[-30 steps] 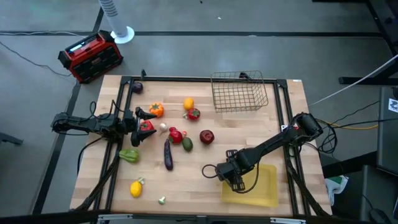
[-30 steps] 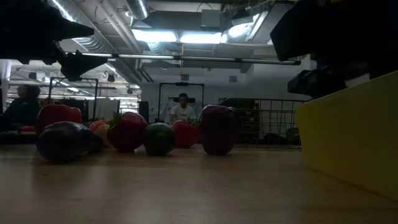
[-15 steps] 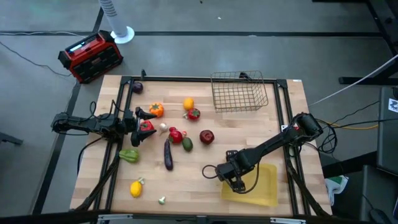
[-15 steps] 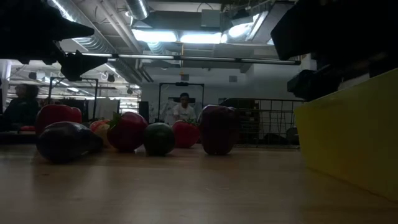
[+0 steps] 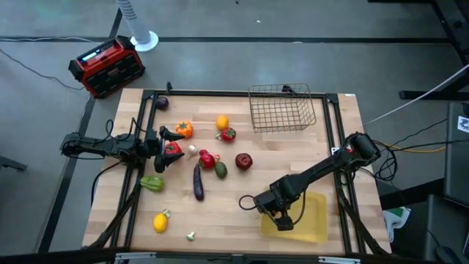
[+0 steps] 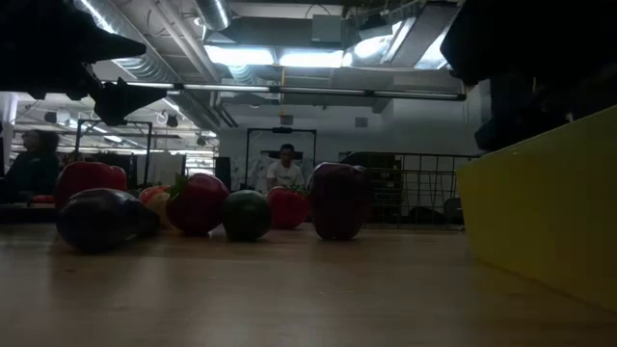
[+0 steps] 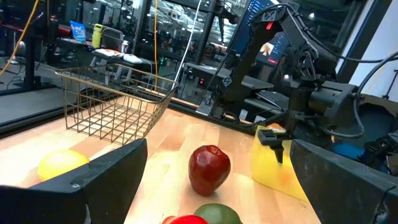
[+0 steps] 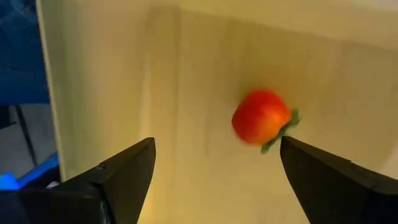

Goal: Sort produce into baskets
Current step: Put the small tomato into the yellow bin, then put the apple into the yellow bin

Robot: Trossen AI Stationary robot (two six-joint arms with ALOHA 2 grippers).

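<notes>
Overhead, table-level, two wrist views, shared table (image 5: 220,213)

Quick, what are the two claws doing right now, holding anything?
Left gripper: open, empty, beside the produce.
Right gripper: open over the yellow tray; a red-orange fruit lies free below it.

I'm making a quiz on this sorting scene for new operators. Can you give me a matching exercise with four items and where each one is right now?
Things:
1. lemon
2. wire basket
3. right gripper
4. left gripper

Places or states:
A. open above a red pepper on the table's left side
B. open above the yellow tray, a small red-orange fruit in the tray under it
C. at the table's far edge, holding nothing
D. beside a red vegetable near the back middle of the table

Pairs: 1-D, 2-C, 3-B, 4-A
</notes>
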